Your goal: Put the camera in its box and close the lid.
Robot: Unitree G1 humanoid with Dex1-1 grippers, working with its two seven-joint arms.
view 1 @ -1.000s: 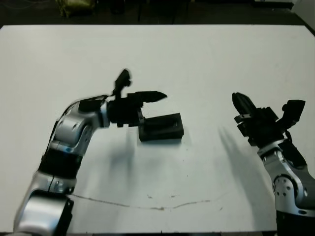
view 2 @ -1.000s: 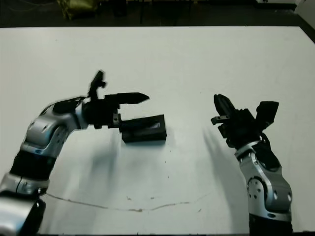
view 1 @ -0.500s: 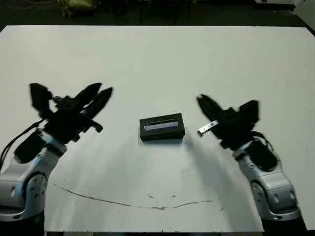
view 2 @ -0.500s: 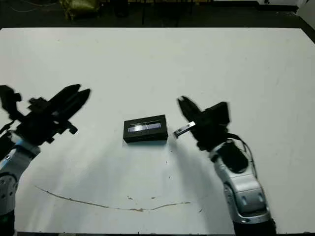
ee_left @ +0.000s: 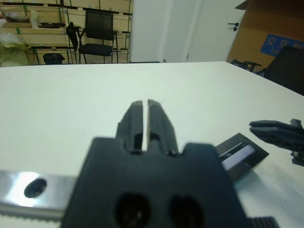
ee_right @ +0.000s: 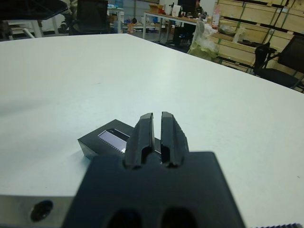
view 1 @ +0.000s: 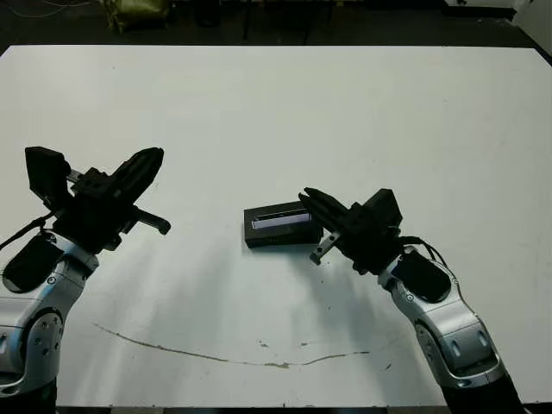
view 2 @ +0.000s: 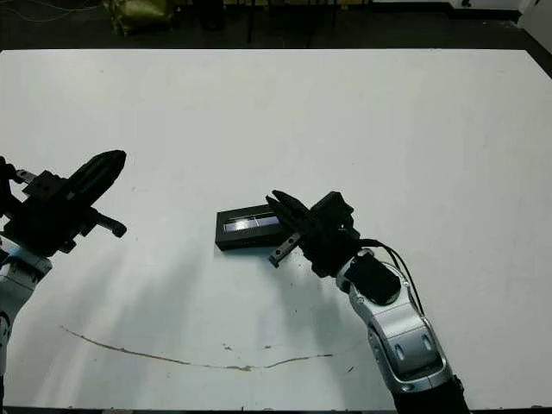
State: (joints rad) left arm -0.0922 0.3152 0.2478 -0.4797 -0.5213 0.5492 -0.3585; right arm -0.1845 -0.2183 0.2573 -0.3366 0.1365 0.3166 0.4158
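Observation:
The box lies in the middle of the white table with the lid flat on top of it, bluish strip up. The camera is hidden. My right gripper is shut and empty, its fingertips at the box's right end; I cannot tell if they touch it. The right wrist view shows the fingers pressed together just above the lid. My left gripper is shut and empty, well to the left of the box. In the left wrist view the box lies off to one side.
A thin brownish line runs across the table near its front edge. Beyond the table stand a black chair, wooden shelves and a cardboard box.
My left arm has pulled away from the box to the left, leaving the lid on it. My right arm has swung left until its fingertips reach the box's right end.

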